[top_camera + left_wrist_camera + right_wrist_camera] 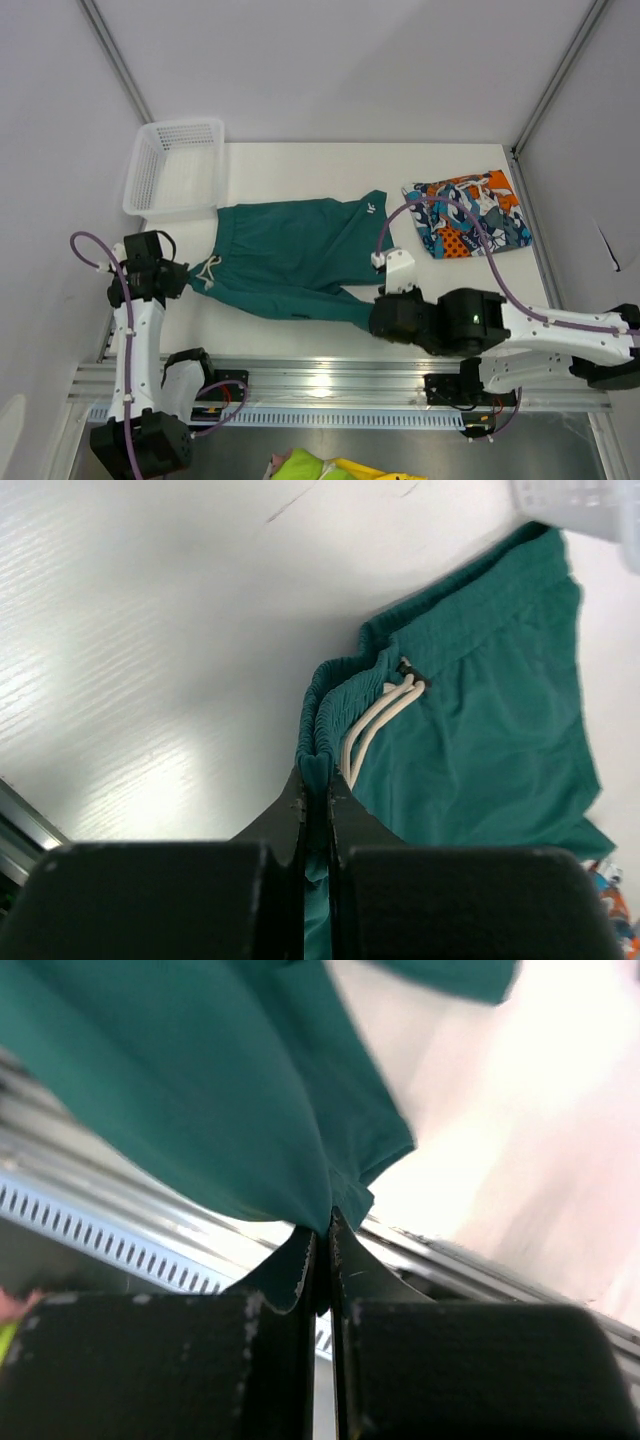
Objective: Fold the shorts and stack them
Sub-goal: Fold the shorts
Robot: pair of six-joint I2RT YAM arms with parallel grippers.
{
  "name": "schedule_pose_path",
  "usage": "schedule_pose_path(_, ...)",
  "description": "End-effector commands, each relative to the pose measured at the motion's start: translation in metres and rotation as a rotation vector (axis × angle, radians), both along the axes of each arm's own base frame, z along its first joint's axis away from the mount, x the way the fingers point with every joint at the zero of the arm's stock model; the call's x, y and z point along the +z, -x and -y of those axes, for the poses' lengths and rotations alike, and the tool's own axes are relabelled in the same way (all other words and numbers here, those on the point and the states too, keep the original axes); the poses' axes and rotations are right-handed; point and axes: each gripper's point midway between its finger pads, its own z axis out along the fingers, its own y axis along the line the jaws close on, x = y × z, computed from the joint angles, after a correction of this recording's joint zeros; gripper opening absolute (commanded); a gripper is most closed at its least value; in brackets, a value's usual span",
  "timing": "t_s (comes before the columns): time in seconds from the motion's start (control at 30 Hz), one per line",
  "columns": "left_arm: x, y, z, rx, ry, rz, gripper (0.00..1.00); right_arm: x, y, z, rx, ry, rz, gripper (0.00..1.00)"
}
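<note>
Folding the dark teal shorts [290, 250] is in hand: the left gripper [318, 780] is clamped on their waistband [335, 695] beside the drawstring [375, 715], the right gripper [326, 1228] pinches a leg hem [350, 1185], cloth spread between them. The patchwork shorts [470, 215] (apparently folded) lie beyond the right gripper. Next, probably carry both edges across together

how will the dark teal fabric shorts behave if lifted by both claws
Probably floppy: the dark teal fabric shorts bunch where the left claw pinches the waistband, so the middle would likely sag. Likely light: the right claw holds a leg hem by a thin pinch. The white drawstring may dangle.
</note>
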Motion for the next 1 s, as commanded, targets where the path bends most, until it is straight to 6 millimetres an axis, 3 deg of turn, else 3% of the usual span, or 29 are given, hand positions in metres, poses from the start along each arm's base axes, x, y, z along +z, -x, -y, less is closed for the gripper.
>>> schedule_pose_path(0.0, 0.038, -0.013, -0.005, 0.043, 0.004, 0.089, 0.00, 0.036, -0.044, 0.015, -0.070, -0.035, 0.067, 0.00)
schedule_pose_path(0.07, 0.044, -0.018, -0.003, 0.062, 0.035, 0.114, 0.00, 0.047, -0.056, 0.018, -0.052, -0.035, 0.069, 0.00)
schedule_pose_path(0.1, 0.050, -0.023, -0.003, 0.069, 0.045, 0.129, 0.00, 0.050, -0.072, 0.024, -0.102, -0.037, 0.068, 0.00)
schedule_pose_path(0.33, 0.065, -0.052, -0.004, 0.151, 0.136, 0.182, 0.00, 0.057, -0.126, 0.029, -0.106, 0.008, 0.057, 0.00)
schedule_pose_path(0.53, 0.069, -0.074, -0.010, 0.187, 0.161, 0.165, 0.00, 0.070, -0.169, 0.021, -0.069, -0.002, 0.055, 0.00)
schedule_pose_path(0.73, 0.087, -0.101, -0.016, 0.198, 0.174, 0.196, 0.00, 0.091, -0.220, 0.023, -0.073, -0.047, 0.063, 0.00)
schedule_pose_path(0.93, 0.092, -0.135, -0.021, 0.199, 0.182, 0.219, 0.00, 0.061, -0.272, 0.023, -0.088, -0.048, -0.008, 0.00)
schedule_pose_path(0.97, 0.084, -0.140, -0.022, 0.202, 0.183, 0.193, 0.00, 0.050, -0.280, 0.019, -0.081, -0.059, -0.037, 0.00)
